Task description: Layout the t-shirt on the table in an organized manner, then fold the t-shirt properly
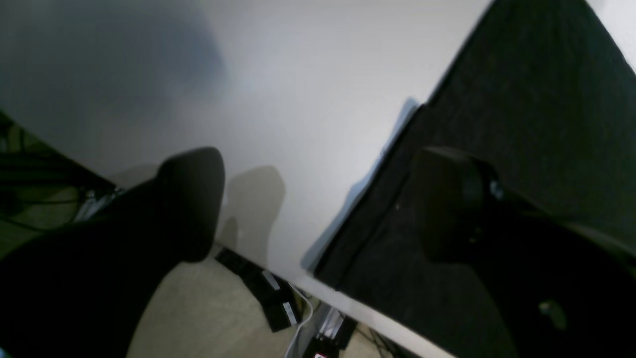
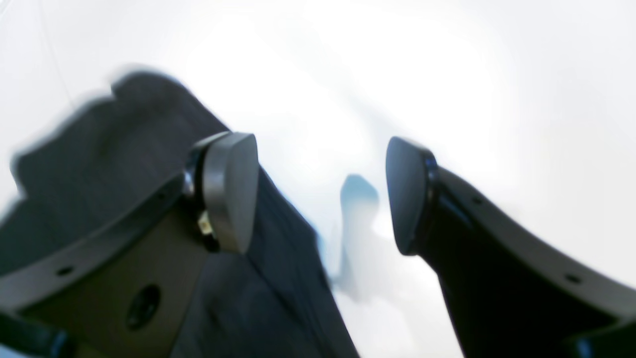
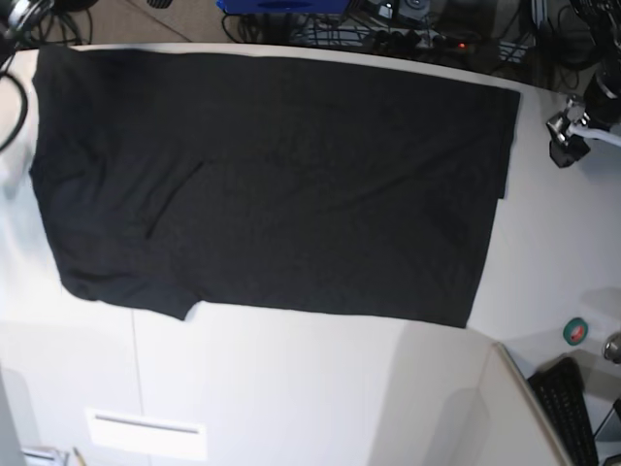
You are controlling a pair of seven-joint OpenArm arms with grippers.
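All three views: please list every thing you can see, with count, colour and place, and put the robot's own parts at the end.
t-shirt: one, black, spread flat over most of the table, reaching its far edge.
table: one, white, bare strip near the camera in the base view.
keyboard: one, black, low right corner of the base view.
round object: one, green, right edge of the base view.
left gripper: one, black, open, one finger above the shirt's edge, holding nothing.
right gripper: one, dark, open, over the shirt's edge, holding nothing.

Lab: cable clutter (image 3: 408, 29), keyboard (image 3: 568, 408) beside table (image 3: 291, 388).
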